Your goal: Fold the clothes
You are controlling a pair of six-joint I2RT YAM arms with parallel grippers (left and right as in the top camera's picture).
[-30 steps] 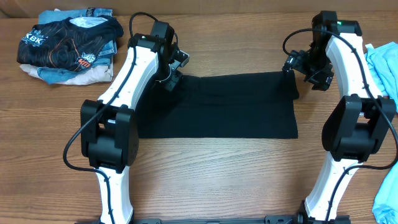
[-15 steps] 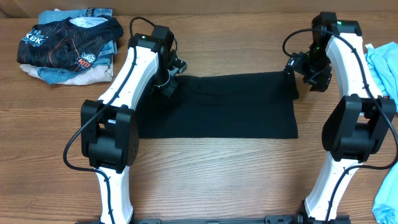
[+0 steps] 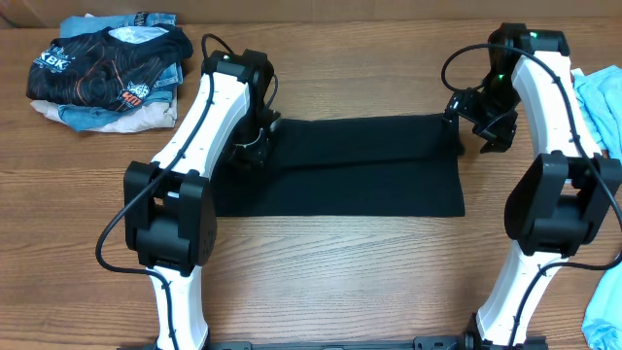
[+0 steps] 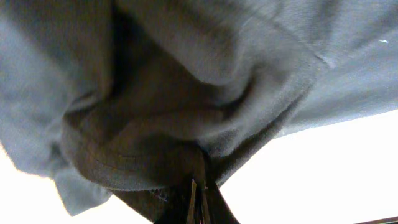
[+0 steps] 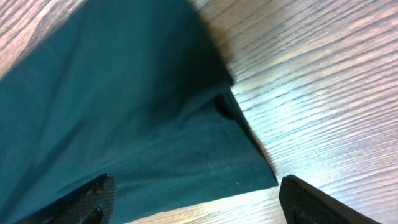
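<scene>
The clothes, a plain black T-shirt, lie folded into a long flat band across the middle of the table. My left gripper is over the middle of the band's left end, shut on a pinch of the fabric. In the left wrist view the bunched cloth fills the frame above the closed jaws of that gripper. My right gripper hovers at the far right corner, open. The right wrist view has its fingers spread wide over the clothes' corner, with nothing between them.
A pile of other garments, topped by a black printed shirt, lies at the far left. Light blue cloth lies at the right edge. Bare wood table stretches in front of the band.
The left gripper has shut on the fabric. The right gripper has shifted slightly by the right corner, still open.
</scene>
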